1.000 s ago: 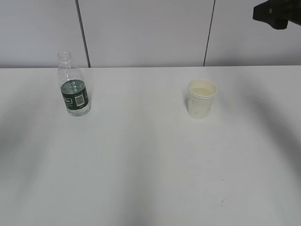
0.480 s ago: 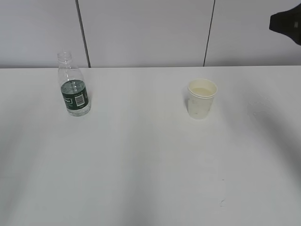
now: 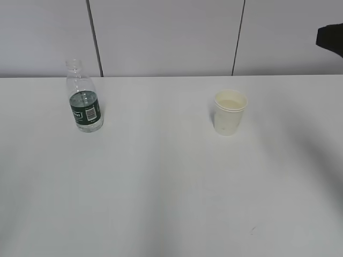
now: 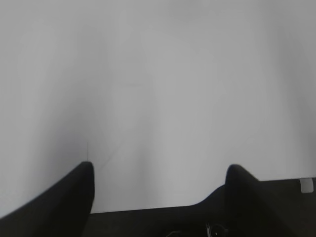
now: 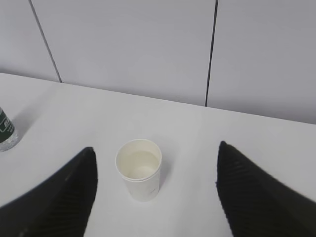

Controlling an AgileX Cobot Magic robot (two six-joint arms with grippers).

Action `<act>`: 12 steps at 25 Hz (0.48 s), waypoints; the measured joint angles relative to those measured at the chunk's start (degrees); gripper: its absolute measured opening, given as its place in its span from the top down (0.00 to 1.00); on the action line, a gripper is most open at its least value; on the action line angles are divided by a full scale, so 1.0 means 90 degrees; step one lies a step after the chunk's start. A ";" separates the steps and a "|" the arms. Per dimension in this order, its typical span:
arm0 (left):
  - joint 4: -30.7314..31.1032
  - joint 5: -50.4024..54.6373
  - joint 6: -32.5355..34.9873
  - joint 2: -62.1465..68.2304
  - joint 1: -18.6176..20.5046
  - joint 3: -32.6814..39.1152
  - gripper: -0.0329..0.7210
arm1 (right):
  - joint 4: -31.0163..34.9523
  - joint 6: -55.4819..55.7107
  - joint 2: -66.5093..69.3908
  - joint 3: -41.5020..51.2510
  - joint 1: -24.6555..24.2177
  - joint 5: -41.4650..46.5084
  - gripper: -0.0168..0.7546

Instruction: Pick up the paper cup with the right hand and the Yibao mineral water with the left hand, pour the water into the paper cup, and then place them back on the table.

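Observation:
The paper cup (image 3: pixel 230 111) stands upright on the white table (image 3: pixel 171 187) right of centre, empty inside. The Yibao mineral water (image 3: pixel 84 99), uncapped and green-labelled, stands upright at the far left. Nothing touches either. In the right wrist view my right gripper (image 5: pixel 155 148) is open and raised, well short of the paper cup (image 5: pixel 139 169), which shows between the fingers; the bottle's base (image 5: pixel 5 129) peeks in at the left edge. A black part of the right arm (image 3: pixel 331 38) shows at the top right. My left gripper (image 4: pixel 160 165) is open over bare table, holding nothing.
A grey panelled wall (image 3: pixel 161 37) with dark vertical seams runs behind the table's far edge. A small dark speck (image 3: pixel 252 230) marks the tabletop near the front.
The black right arm has slid rightward, mostly out of the exterior view's top right corner. Cup and bottle have not moved.

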 joint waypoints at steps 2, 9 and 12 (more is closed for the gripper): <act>-0.0005 -0.0064 0.0000 -0.0512 0.0000 0.0233 0.29 | 0.0000 0.0000 0.0001 0.0025 0.0000 0.0016 0.22; -0.0001 -0.0282 0.0044 -0.1806 0.0000 0.0409 0.30 | 0.0000 0.0000 -0.0002 0.0040 0.0000 0.0016 0.22; -0.0176 -0.0301 0.0513 -0.1807 -0.0003 0.0410 0.31 | 0.0000 0.0000 -0.0002 0.0044 0.0000 0.0019 0.22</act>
